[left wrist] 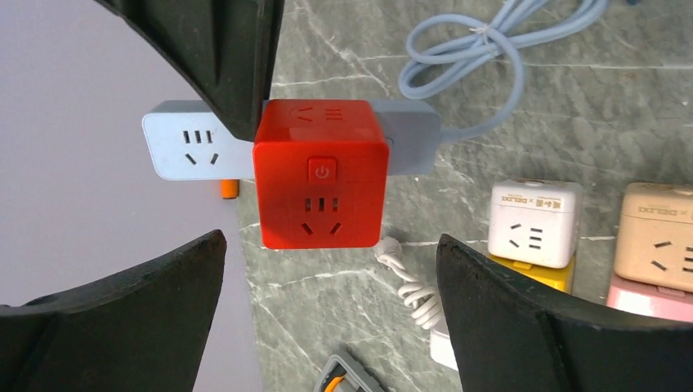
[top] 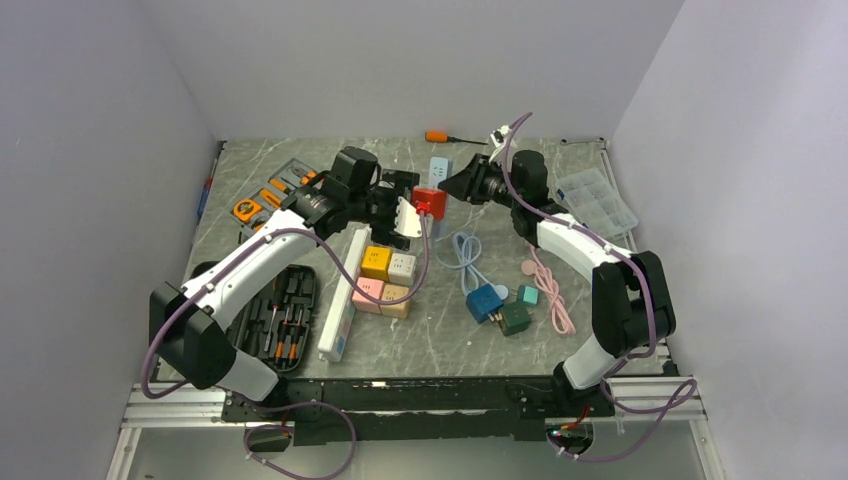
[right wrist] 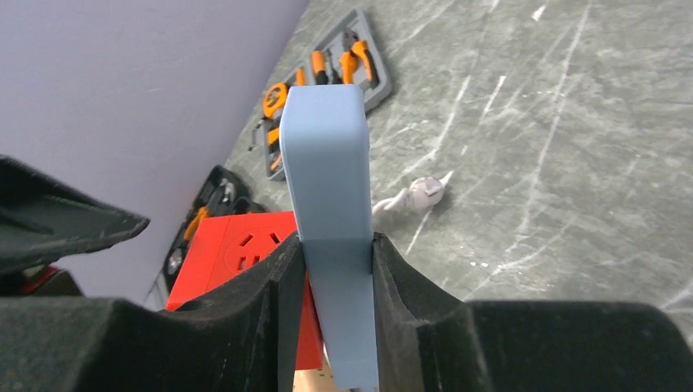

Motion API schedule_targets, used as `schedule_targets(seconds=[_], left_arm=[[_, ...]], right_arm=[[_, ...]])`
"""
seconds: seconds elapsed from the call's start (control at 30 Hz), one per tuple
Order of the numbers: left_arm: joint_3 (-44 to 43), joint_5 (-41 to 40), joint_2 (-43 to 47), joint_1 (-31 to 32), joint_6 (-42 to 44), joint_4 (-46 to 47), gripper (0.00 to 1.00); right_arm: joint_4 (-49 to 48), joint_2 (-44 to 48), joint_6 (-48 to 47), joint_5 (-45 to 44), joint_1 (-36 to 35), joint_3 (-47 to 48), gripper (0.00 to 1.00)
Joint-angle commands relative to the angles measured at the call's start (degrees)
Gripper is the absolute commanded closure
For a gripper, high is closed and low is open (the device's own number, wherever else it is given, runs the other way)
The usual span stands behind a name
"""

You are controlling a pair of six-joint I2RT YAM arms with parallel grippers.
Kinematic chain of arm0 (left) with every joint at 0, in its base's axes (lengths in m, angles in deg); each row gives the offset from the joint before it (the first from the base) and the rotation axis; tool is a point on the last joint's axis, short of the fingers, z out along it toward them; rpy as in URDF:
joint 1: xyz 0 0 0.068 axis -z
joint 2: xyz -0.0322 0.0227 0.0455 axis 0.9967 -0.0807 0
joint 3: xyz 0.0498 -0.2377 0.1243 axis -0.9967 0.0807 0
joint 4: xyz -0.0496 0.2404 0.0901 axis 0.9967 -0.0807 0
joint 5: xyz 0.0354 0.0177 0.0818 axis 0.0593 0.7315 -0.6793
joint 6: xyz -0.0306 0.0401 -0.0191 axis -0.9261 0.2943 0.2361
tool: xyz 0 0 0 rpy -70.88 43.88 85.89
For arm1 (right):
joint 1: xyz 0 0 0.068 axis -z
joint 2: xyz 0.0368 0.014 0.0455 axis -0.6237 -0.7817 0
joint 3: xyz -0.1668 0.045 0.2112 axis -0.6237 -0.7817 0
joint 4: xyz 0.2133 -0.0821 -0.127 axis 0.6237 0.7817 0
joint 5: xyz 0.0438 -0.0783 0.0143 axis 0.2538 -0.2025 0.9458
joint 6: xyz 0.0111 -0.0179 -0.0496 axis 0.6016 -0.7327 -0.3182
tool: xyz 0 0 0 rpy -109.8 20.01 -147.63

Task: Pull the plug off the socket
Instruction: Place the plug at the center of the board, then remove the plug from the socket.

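The plug is a red cube (top: 430,202) (left wrist: 320,184) with a power button, seated on the side of the socket, a blue-grey power strip (top: 440,167) (left wrist: 184,147) (right wrist: 323,163). My right gripper (top: 457,185) (right wrist: 337,261) is shut on the strip's narrow body and holds it off the table. In the right wrist view the red plug (right wrist: 237,245) sits just left of those fingers. My left gripper (top: 398,205) (left wrist: 331,255) is open, its fingers spread wider than the plug and just short of its near face, touching nothing.
Yellow, white, pink and beige cube sockets (top: 388,278) sit under the left gripper beside a long white strip (top: 340,290). A black tool case (top: 280,315) and grey tool tray (top: 270,195) lie left. Blue and green cubes (top: 498,305), a pink cable (top: 550,285) and a clear box (top: 598,200) lie right.
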Motion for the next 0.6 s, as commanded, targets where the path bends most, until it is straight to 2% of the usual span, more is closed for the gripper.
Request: schedule_targets(seconds=[0.0,0.07,0.17,0.27,0.4,0.57], left_arm=[[-0.31,-1.1,3.11,-0.2,-2.83,4.72,0.01],[-3.18,1.07,2.74,-2.08,-2.78,2.98,0.01],[-7.75,3.84,1.52,-6.58,0.05,-0.26,0.01],[-5.31,4.06,1.81,-9.57,10.39,1.08,0.01],[5.56,2.72,5.37,-10.23,27.49,14.41,0.01],[16.4,10.98,7.48,-10.11,44.08,33.35,0.0]], right_arm=[[-13.2,1.42,8.38,10.78,2.76,0.48,1.0],[-20.2,-0.93,13.85,16.25,5.04,-0.32,1.0],[-38.19,-5.64,27.86,24.79,7.84,-2.94,1.0],[-52.18,-11.55,39.77,30.52,8.56,-1.28,1.0],[-66.11,-17.0,51.86,33.87,8.39,2.36,1.0],[-68.23,-19.62,56.45,35.66,7.12,6.15,1.0]])
